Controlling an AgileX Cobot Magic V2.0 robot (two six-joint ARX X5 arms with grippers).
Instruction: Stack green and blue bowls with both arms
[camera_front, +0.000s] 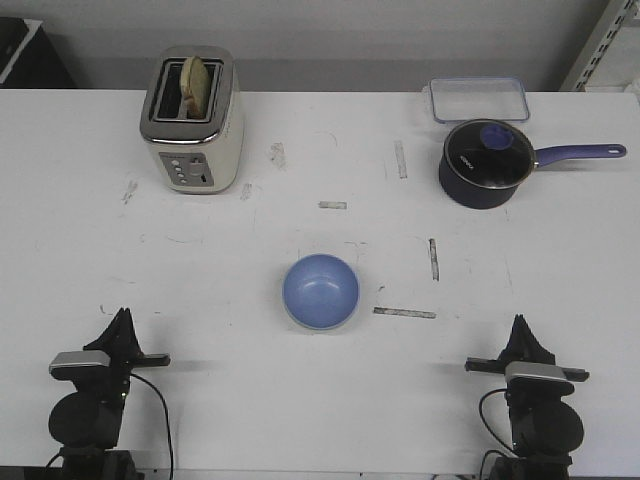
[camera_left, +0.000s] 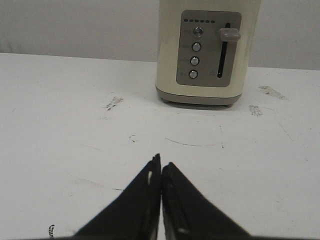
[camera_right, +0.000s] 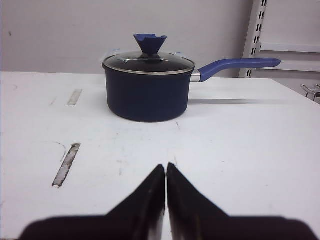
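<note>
- Blue is the colour of the bowl (camera_front: 321, 290) that sits just below the middle of the front picture, right way up, with a pale rim showing around its lower edge.
- That pale rim could be the green bowl under it, but I cannot tell for sure.
- The bowl sits on a white worktop (camera_front: 220, 270) with grey scuff marks.
- A short grey strip of tape (camera_front: 404, 313) lies just to the right of the bowl, close but not touching.
- The left gripper (camera_front: 122, 318) is in the lower left of the front picture, well apart from the bowl. In the left wrist picture its two black tips (camera_left: 161, 167) are pressed together and hold nothing.
- The right gripper (camera_front: 519, 325) is in the lower right, also well apart from the bowl. Its tips (camera_right: 165, 169) are pressed together too, with nothing between them.
- A cream toaster (camera_front: 192, 120) stands in the upper left, with a slice of bread (camera_front: 197, 86) poking out of the top.
- A dark blue pan (camera_front: 486, 165) with a glass lid sits in the upper right. Its purple handle (camera_front: 580, 153) points to the right.
- A clear box (camera_front: 479, 99) lies just behind the pan.
</note>
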